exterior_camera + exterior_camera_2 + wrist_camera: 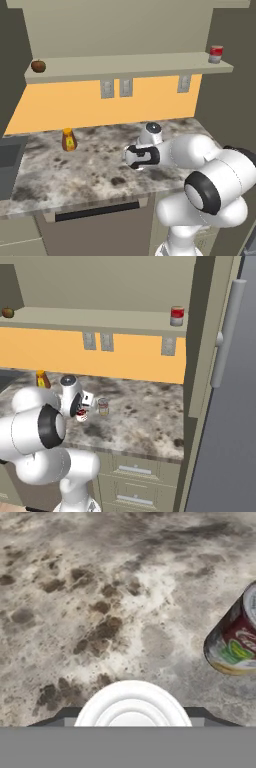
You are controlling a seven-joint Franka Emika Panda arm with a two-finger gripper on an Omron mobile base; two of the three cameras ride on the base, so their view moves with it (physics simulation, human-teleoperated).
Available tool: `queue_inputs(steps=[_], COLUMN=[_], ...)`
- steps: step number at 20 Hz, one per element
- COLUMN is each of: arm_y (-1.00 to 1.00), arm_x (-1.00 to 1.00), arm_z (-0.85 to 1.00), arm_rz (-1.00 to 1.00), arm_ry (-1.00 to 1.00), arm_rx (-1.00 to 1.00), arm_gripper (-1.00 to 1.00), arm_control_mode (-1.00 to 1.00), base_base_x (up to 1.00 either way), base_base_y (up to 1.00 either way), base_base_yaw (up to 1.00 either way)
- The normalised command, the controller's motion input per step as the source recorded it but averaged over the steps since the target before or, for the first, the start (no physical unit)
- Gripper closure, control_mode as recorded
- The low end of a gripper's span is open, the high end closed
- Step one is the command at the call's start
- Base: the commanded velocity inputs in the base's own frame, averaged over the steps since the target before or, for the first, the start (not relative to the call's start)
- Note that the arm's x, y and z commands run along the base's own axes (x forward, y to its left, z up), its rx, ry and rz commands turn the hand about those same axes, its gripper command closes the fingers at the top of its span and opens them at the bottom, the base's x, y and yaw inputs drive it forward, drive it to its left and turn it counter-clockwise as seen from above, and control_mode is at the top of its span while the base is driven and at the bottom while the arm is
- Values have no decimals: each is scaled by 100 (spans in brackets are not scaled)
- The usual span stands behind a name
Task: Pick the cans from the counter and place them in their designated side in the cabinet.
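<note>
Left base view: the arm reaches low over the counter [75,165], its hand hiding the claw. An orange bottle [68,139] stands far left near the wall; a brown fruit [38,65] and a red-and-grey can [216,54] sit at opposite ends of the cabinet [125,30] shelf.

Right base view: the claw [82,415] is narrowed onto the red-and-white can [81,416]; the silver can [103,406] stands just beside it, to the right.

Hand view: the red-and-white can's white top sits at the bottom edge between the tips; the silver can lies right, apart, nothing between.
</note>
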Motion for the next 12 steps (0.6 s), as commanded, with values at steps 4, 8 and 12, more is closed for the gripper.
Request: queue_inputs(steps=[4, 8, 12], arm_y=[-2, -4, -7], arm_x=[0, 0, -2], arm_z=[27, 25, 28], arm_rz=[0, 0, 0], arm_ry=[-4, -4, -5], arm_rx=[0, 0, 0], arm_gripper=[100, 100, 100], arm_control_mode=[-100, -100, -100], base_base_x=[0, 0, 0], base_base_y=[0, 0, 0], base_base_yaw=[0, 0, 0])
